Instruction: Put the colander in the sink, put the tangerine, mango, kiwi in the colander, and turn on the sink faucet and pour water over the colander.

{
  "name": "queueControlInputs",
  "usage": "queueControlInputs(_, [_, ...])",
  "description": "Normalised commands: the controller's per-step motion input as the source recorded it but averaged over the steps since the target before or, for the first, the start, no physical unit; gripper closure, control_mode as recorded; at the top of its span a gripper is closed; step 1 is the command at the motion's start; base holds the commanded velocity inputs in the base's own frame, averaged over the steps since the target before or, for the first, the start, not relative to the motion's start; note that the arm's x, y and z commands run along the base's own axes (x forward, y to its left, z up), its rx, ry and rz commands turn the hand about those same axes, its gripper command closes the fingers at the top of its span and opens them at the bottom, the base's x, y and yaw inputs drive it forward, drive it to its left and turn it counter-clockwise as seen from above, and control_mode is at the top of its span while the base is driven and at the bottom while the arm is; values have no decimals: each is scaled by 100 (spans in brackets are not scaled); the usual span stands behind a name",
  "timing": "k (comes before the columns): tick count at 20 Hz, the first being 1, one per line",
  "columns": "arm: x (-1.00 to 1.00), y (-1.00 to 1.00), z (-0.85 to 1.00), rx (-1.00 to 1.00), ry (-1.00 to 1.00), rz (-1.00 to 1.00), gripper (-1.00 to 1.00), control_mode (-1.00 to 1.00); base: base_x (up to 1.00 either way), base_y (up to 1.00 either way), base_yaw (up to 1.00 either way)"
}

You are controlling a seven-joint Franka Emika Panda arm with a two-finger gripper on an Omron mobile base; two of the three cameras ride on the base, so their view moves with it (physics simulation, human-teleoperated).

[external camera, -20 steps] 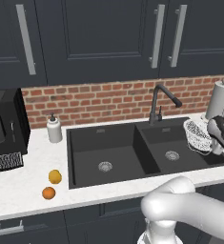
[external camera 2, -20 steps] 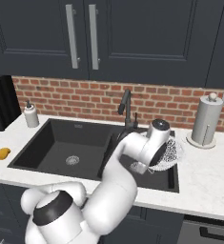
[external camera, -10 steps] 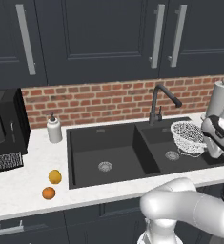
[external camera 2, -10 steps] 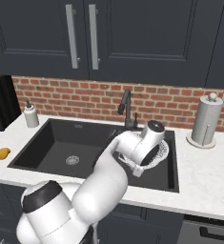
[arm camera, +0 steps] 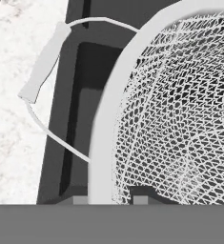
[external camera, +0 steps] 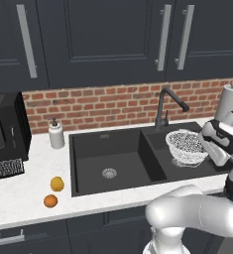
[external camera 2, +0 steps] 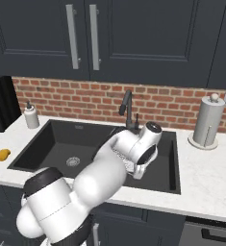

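Claw pinched shut on the rim of the colander, seen close in the hand view with its wire handle arching over black basin and marble edge. Had carried the colander leftward and lower over the last second, from over the right edge of the sink to above the right basin of the sink; not yet set down, by the look of it, so lowering and releasing judged the next step. Fruit untouched: mango and tangerine close beside the sink on the left of the desk, near the front edge. Kiwi not made out. Further back, faucet dry behind the divider, soap bottle, microwave, paper towel roll, brick wall, dark cabinets above.
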Motion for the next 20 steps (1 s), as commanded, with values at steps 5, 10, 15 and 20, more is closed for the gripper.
queueControlInputs(5, [21, 2, -33, 0, 6, 19, 100, -100, 0, 0, 0])
queueControlInputs(10, [13, 0, -27, 0, 1, 19, 100, -100, 0, 0, 0])
queueControlInputs(15, [6, 0, -24, 1, 0, 19, 100, -100, 0, 0, 0])
queueControlInputs(20, [8, 0, -26, 1, 0, 16, 100, -100, 0, 0, 0])
